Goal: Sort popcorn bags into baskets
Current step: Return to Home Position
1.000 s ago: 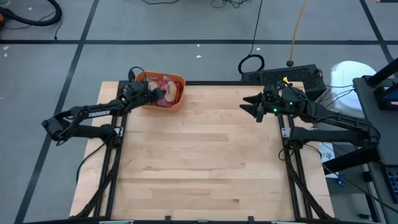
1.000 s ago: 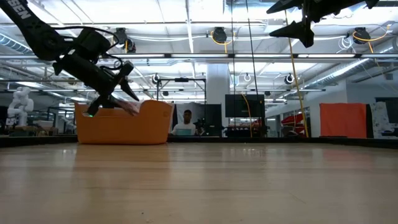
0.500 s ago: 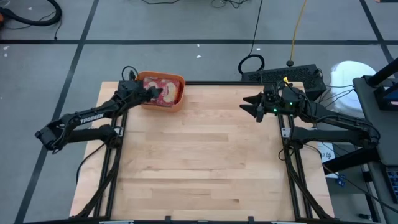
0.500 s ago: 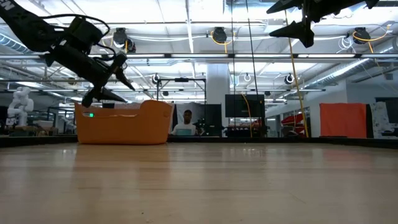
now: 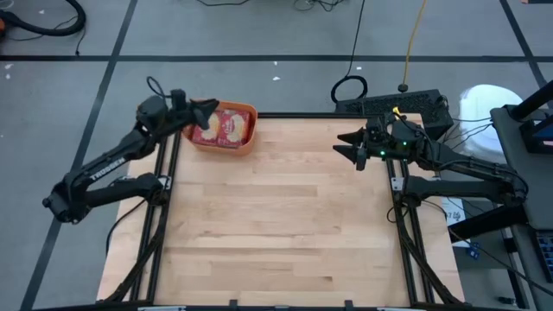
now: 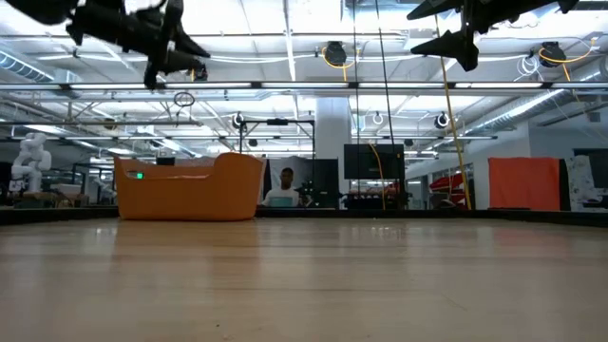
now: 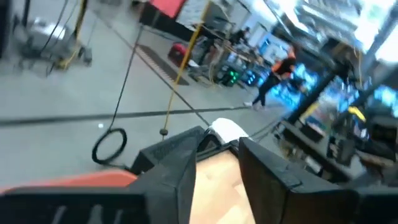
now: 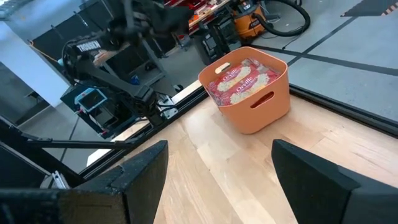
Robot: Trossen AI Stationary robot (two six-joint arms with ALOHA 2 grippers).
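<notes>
left end effector hovering open, empty, above far-left basket; popcorn bags sitting inside; right end effector idling wide; looks like homing, left arm needing tuck-back

Count from my end: 1 tub, 2+ bags, 2 arms.

I see 1 orange basket on 1 table. Popcorn bags: I make out at least 2 red faces on top in the right wrist view. The rest of the pile is hidden, so I can't give a total. 2 arms w/ 2 grippers, left gripper and right gripper, both w/ fingers apart. 1 person in the bkgd, low view.
</notes>
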